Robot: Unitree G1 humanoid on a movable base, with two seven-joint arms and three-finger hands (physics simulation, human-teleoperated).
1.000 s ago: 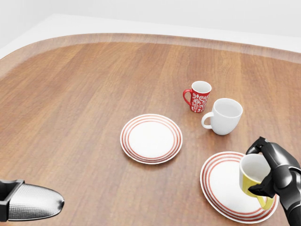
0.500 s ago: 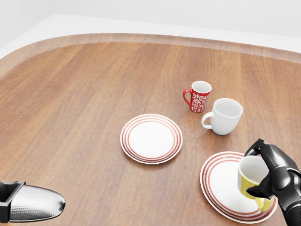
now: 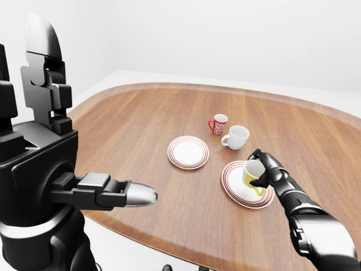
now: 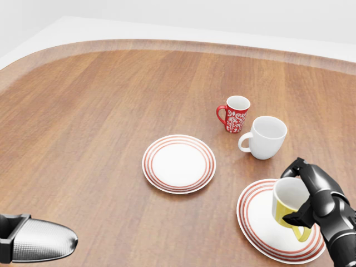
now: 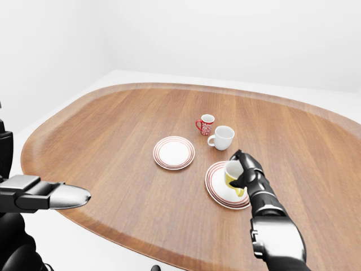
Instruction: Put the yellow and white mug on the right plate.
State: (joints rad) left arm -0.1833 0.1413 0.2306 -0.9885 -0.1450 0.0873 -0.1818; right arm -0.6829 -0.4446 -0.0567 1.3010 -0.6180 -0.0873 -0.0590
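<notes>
A: What carries everything here?

B: A broad, rounded desk (image 4: pixel 83 122) of reddish-brown wood grain, filling most of the head view, with a pale floor beyond its far edge.

A: And on it?

B: Two round white plates with red rings at the rim. The left plate (image 4: pixel 178 163) lies bare near the middle of the head view. The right plate (image 4: pixel 257 219) lies at the lower right, well apart from the first.

A: The robot's limbs?

B: The black right robot hand (image 4: pixel 303 196) comes in from the lower right corner, its fingers (image 4: pixel 293 168) clenched round the yellow mug with a white inside (image 4: pixel 288 204). In the left-eye view the left robot hand (image 3: pixel 127 193) shows as a grey rounded tip stretched out at the lower left edge of the desk, touching nothing; I cannot tell whether its fingers are spread or closed.

A: Where is that mug exactly?

B: Over the right half of the right plate, tilted, its mouth leaning toward the view's left and its handle low on the right. Whether its base touches the plate I cannot tell.

A: Anything else?

B: A plain white mug (image 4: pixel 265 137) stands upright just above the right plate in the head view, and a smaller red mug with white patterning (image 4: pixel 234 114) stands just beside it, up and to the left.
</notes>
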